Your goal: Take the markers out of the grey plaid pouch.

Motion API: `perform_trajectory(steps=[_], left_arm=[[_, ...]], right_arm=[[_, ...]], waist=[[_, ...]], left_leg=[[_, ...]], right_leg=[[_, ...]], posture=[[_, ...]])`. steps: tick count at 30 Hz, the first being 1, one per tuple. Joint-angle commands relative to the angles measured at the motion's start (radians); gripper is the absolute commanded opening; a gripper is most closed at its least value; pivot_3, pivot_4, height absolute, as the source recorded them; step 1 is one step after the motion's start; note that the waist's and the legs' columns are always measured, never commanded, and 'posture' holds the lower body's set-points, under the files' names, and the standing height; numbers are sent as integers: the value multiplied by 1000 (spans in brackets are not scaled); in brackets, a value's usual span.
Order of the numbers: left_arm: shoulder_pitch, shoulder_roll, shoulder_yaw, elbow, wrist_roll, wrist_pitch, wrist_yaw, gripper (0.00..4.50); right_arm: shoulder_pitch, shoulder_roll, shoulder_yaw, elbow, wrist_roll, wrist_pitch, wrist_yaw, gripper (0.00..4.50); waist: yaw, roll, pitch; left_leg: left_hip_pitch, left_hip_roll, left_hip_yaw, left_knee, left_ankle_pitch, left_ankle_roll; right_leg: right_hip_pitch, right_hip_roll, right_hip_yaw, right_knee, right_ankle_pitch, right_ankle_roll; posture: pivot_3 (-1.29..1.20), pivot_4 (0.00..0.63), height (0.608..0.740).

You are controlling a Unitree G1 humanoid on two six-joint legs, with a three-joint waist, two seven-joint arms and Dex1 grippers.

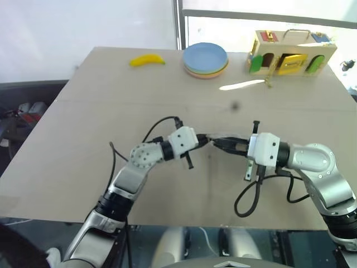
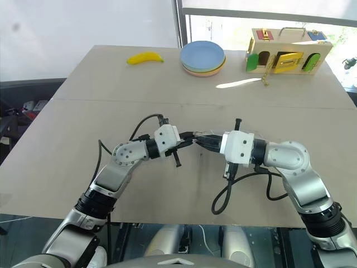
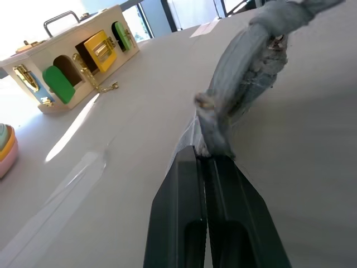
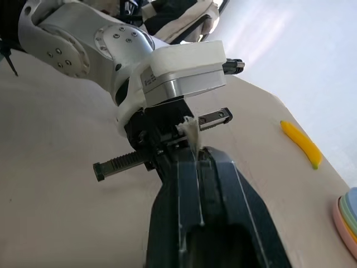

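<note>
My left gripper [image 3: 209, 159] is clamped on one end of the grey plaid pouch [image 3: 245, 72], held above the table [image 1: 83, 145] near the middle. My right gripper [image 4: 192, 153] pinches its opposite edge. I should pull apart steadily, keeping the mouth accessible.

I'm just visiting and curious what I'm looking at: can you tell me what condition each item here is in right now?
grey plaid pouch: bunched, held off the table between both grippers
left gripper: shut on the pouch
right gripper: shut on the pouch
banana: lying on the table
plates: stacked
wooden latch box: upright, some doors open
</note>
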Motion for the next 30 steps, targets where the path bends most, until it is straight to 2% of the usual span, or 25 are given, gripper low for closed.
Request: perform_trajectory(steps=[1,4,6,10,12,18,22,30], left_arm=[[3,-5,25,-25,1,-14,-4,0],[4,-8,30,-21,4,-13,-2,0],[7,-8,36,-16,7,-14,3,0],[18,-4,43,-3,12,-26,6,0],[20,-4,47,-1,13,-28,8,0],[31,1,66,5,10,-25,21,0],[40,5,80,14,12,-24,33,0],[30,-33,93,16,10,6,53,0]], right_arm=[[-15,25,-68,-56,93,89,-58,73],[-11,47,-124,-83,186,196,-115,73],[7,65,-213,-95,318,299,-177,73],[28,97,-375,-62,486,425,-307,73],[39,102,-420,-49,532,456,-340,73],[89,84,-529,62,541,453,-388,73],[124,64,-549,82,533,432,-360,73],[107,65,-411,-114,623,505,-341,73]], waist=[[0,0,0],[0,0,0],[1,0,0],[0,0,0],[0,0,0],[0,0,0],[0,0,0],[-2,0,0]], left_leg=[[0,0,0,0,0,0],[0,0,0,0,0,0],[0,0,-1,0,0,0],[0,0,-1,0,0,0],[0,0,-1,-1,-1,1],[0,0,-1,-1,-2,3],[0,0,0,-1,-2,4],[0,1,-1,-1,-3,4]], right_leg=[[0,0,0,0,0,0],[0,0,1,0,0,0],[0,-1,1,0,0,0],[0,-2,2,0,0,0],[0,-2,2,0,0,0],[0,-3,2,0,0,0],[0,-3,2,0,0,0],[0,-2,2,2,0,0]], posture=[[0,150,740],[0,150,740],[0,150,740],[0,150,740],[0,150,740],[0,150,740],[0,150,740],[0,150,740]])
